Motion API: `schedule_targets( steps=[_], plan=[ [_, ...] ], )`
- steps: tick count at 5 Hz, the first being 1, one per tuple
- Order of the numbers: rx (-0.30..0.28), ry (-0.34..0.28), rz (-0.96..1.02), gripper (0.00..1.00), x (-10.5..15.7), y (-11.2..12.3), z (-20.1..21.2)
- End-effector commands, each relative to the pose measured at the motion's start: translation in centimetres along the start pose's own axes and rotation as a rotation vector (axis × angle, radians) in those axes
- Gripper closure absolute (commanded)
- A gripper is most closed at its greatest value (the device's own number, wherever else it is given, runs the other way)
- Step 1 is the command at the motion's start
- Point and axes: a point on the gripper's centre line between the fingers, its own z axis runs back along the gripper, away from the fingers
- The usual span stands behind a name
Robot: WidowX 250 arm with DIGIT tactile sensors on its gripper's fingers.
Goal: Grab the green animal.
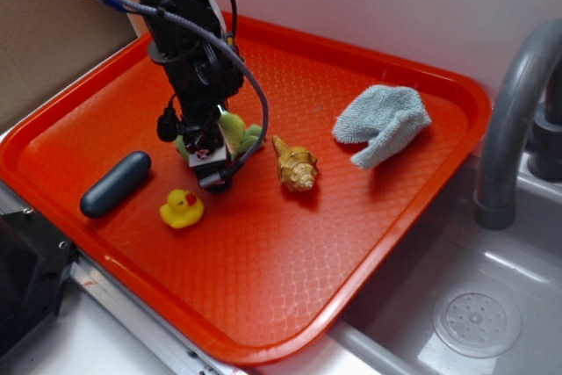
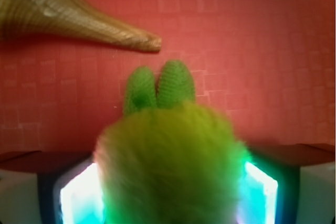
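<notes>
Orange plastic fills the scene: a tray (image 1: pixel 369 261) lying beside a grey sink (image 1: pixel 492 305). Toward its near left edge sit a yellow duck (image 1: pixel 182 209) and a dark capsule (image 1: pixel 115 183); just behind the duck, near the middle, the claw (image 1: pixel 213 167) pinches the green animal (image 2: pixel 170 166) by its fuzzy shell. A tan seashell (image 1: pixel 294 165) lies just beside them, and a blue cloth (image 1: pixel 383 123) rests near the far right corner.
</notes>
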Motion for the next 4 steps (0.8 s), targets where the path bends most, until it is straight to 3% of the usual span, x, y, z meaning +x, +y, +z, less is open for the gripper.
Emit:
schedule_targets(
  steps=[1, 2, 3, 4],
  plan=[
    [0.000, -0.025, -0.008, 1.00, 0.2, 0.5, 0.5],
    [0.011, -0.022, 0.002, 1.00, 0.3, 0.8, 0.4],
    [0.061, -0.033, 0.067, 1.00, 0.3, 1.8, 2.7],
    [0.093, -0.019, 0.306, 1.00, 0.0, 3.1, 7.5]
  ],
)
